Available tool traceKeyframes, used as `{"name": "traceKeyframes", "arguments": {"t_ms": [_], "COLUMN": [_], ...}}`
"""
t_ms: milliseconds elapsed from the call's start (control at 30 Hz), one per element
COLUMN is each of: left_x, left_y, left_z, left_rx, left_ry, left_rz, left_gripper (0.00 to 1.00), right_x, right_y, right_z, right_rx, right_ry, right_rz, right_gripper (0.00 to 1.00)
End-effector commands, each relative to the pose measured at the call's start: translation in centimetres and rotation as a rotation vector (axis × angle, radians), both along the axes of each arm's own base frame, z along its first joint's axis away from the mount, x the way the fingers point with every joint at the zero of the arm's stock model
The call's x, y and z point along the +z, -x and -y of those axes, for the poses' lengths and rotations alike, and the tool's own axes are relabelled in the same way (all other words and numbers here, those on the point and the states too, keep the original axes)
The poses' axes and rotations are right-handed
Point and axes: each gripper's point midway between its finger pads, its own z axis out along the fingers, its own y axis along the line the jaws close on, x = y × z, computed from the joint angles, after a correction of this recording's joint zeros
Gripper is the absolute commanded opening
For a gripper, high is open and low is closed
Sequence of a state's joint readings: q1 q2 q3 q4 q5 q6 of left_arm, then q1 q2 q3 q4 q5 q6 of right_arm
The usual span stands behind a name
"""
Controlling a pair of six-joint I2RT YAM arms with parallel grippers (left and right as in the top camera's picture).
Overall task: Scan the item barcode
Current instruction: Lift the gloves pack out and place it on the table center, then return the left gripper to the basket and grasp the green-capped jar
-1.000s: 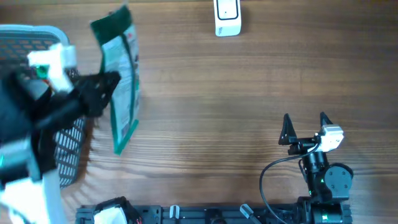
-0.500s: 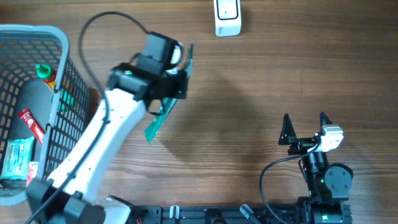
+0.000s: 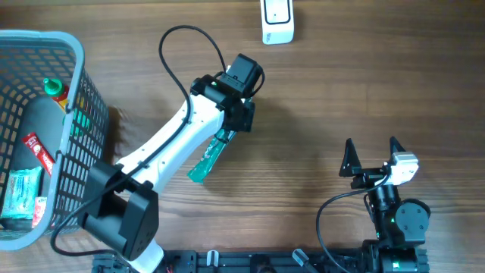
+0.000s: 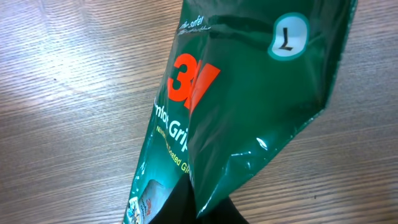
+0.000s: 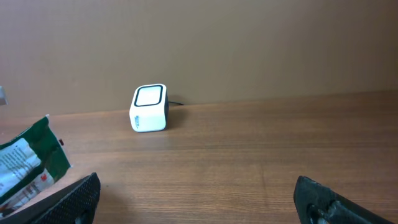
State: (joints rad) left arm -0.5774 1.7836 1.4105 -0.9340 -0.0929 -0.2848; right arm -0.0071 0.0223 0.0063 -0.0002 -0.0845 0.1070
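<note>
The item is a green 3M packet (image 4: pixel 249 99) that fills the left wrist view, printed face up, above the wooden table. My left gripper (image 4: pixel 200 208) is shut on its lower edge, with the dark fingers (image 4: pixel 177 208) pinching the film. From overhead the left gripper (image 3: pixel 231 127) is over the table's middle and the packet (image 3: pixel 207 161) hangs edge-on below it. The white barcode scanner (image 3: pixel 277 21) stands at the far edge, apart from the packet. In the right wrist view the scanner (image 5: pixel 149 108) is ahead and the packet (image 5: pixel 28 163) is at the left. My right gripper (image 3: pixel 371 156) rests open and holds nothing.
A grey wire basket (image 3: pixel 85 98) at the left edge holds several other goods, among them a green-capped bottle (image 3: pixel 53 89). The left arm's black cable (image 3: pixel 174 57) loops over the table. The right arm's base (image 3: pixel 398 220) sits at the near right.
My left arm has swung the packet from beside the basket rightward to the table's middle, nearer the scanner. The packet has turned from flat-on to edge-on. The right arm has not moved.
</note>
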Motion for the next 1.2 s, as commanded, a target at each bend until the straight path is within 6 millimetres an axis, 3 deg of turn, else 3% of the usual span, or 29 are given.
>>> {"name": "traceKeyframes", "arguments": {"t_ms": [0, 133, 300, 367, 400, 500, 567, 667, 800, 933, 1033, 1133, 1167], "left_x": [0.0, -0.7, -2.7, -2.9, -2.7, -1.2, 1.2, 8.1, 18.6, 27.0, 30.6, 31.2, 30.7], "left_y": [0.5, 1.4, 2.6, 2.7, 2.5, 1.7, 0.7, -2.1, -4.1, -2.7, 0.3, 3.6, 4.2], "left_z": [0.7, 1.2, 0.3, 0.2, 0.4, 1.0, 1.3, -0.3, -6.5, -15.6, -23.9, -31.5, -32.9], "left_rx": [-0.004, -0.027, -0.018, 0.008, 0.013, 0.013, 0.02, 0.085, 0.259, 0.495, 0.715, 0.935, 0.975], "left_ry": [-0.009, -0.018, -0.044, -0.04, -0.03, 0.002, 0.043, 0.097, 0.129, 0.117, 0.067, -0.026, -0.039], "left_rz": [0.005, -0.007, -0.047, -0.051, -0.041, 0.004, 0.06, 0.245, 0.53, 0.776, 0.898, 0.925, 0.906], "left_gripper": [0.09, 0.11, 0.3, 0.48, 0.71, 1.0, 1.0, 1.0, 1.0, 1.0, 1.0, 1.0, 1.0], "right_x": [0.0, 0.0, 0.0, 0.0, 0.0, 0.0, 0.0, 0.0, 0.0, 0.0, 0.0, 0.0, 0.0], "right_y": [0.0, 0.0, 0.0, 0.0, 0.0, 0.0, 0.0, 0.0, 0.0, 0.0, 0.0, 0.0, 0.0], "right_z": [0.1, 0.1, 0.1, 0.1, 0.1, 0.1, 0.1, 0.1, 0.1, 0.1, 0.1, 0.1, 0.1], "right_rx": [-0.006, -0.006, -0.006, -0.006, -0.006, -0.006, -0.006, -0.006, -0.006, -0.006, -0.006, -0.006, -0.006], "right_ry": [0.01, 0.01, 0.01, 0.01, 0.01, 0.01, 0.01, 0.01, 0.01, 0.01, 0.01, 0.01, 0.01], "right_rz": [0.001, 0.001, 0.001, 0.001, 0.001, 0.001, 0.001, 0.001, 0.001, 0.001, 0.001, 0.001, 0.001], "right_gripper": [1.0, 1.0, 0.99, 1.0, 1.0, 1.0, 1.0, 1.0, 1.0, 1.0, 1.0, 1.0, 1.0]}}
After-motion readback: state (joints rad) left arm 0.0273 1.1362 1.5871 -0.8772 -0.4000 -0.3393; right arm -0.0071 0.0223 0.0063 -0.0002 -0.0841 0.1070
